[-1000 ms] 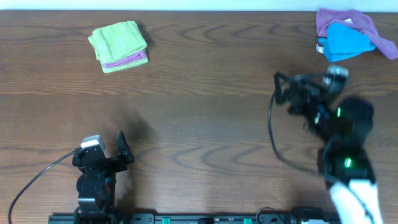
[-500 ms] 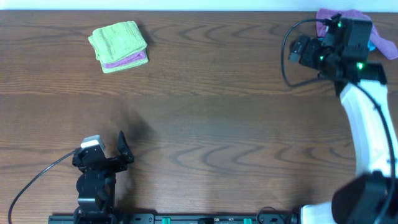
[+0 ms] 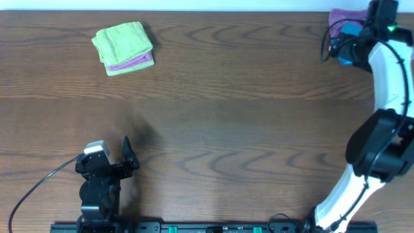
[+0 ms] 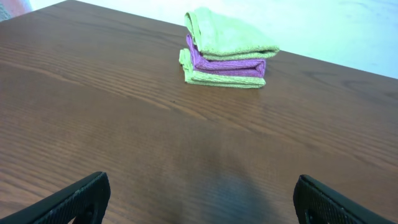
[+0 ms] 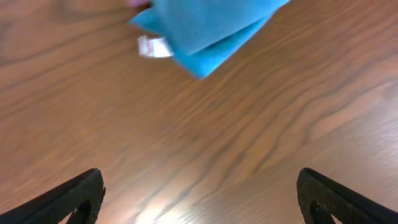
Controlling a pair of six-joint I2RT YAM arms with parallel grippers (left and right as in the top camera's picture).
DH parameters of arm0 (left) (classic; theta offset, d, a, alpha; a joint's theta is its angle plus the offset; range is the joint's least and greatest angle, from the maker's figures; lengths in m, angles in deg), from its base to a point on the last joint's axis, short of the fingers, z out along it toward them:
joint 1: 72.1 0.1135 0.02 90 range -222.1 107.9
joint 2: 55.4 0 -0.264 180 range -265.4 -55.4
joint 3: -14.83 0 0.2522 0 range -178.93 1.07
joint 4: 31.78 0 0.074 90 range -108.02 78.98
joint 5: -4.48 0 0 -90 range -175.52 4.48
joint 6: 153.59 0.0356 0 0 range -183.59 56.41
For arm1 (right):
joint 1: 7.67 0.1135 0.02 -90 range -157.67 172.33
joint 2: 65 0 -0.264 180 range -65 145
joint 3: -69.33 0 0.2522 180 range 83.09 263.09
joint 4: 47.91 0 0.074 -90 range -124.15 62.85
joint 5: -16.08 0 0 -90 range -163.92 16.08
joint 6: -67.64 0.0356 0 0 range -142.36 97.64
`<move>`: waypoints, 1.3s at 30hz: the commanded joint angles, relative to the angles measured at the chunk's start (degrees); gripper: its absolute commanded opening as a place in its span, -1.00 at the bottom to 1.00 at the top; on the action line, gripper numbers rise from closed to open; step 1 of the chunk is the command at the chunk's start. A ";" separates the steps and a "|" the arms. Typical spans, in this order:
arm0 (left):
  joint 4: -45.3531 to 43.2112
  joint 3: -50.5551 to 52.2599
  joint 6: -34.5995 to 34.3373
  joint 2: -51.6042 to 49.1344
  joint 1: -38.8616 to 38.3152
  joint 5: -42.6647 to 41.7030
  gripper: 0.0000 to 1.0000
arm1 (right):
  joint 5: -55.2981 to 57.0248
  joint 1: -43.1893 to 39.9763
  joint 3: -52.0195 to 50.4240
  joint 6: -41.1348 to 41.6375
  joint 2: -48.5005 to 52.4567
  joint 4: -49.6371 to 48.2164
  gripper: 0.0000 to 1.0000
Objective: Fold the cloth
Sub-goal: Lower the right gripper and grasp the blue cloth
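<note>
My right arm has swung from mid-table to the far right corner, where my right gripper (image 5: 199, 199) hangs released over the blue cloth (image 5: 205, 25), which lies against a purple cloth (image 3: 339, 17). Its white tag (image 5: 152, 46) is too blurred to read. My left gripper (image 4: 199, 199), also released, faces a folded green stack (image 4: 227, 37).

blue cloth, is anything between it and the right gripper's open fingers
Nothing visible. In the right wrist view only bare table lies between the open right gripper and the cloth, white tag at its near edge. The purple cloth lies on its far side.
</note>
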 commanded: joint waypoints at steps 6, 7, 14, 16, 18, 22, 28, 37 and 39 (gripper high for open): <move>0.35 1.29 1.01 0.37 0.39 0.79 0.91 | 6.62 -3.89 12.72 -2.38 7.28 3.91 0.98; 0.35 1.29 1.01 0.37 0.39 0.79 0.91 | 6.58 -4.26 14.12 -2.38 8.35 4.37 0.98; 0.35 1.29 0.98 0.37 0.39 0.79 0.91 | 2.49 -5.53 23.69 -1.46 16.55 9.97 0.98; 0.35 1.29 1.01 0.37 0.39 0.79 0.91 | 1.97 -5.51 23.74 -1.27 17.33 9.88 0.99; 0.35 1.29 0.98 0.37 0.39 0.79 0.91 | 1.77 -5.46 23.74 -1.29 18.08 9.55 0.98; 0.35 1.29 1.01 0.37 0.39 0.79 0.91 | -0.59 -5.60 23.74 -1.29 19.96 8.37 0.97; 0.35 1.29 0.98 0.37 0.39 0.79 0.91 | -2.82 -5.64 23.71 -1.36 22.23 3.67 0.96; 0.35 1.29 1.01 0.37 0.39 0.79 0.91 | -7.50 -5.09 23.65 -1.33 22.56 -8.50 0.97; 0.35 1.29 1.01 0.37 0.39 0.79 0.91 | -8.96 -5.09 23.65 -1.33 23.15 -10.54 0.96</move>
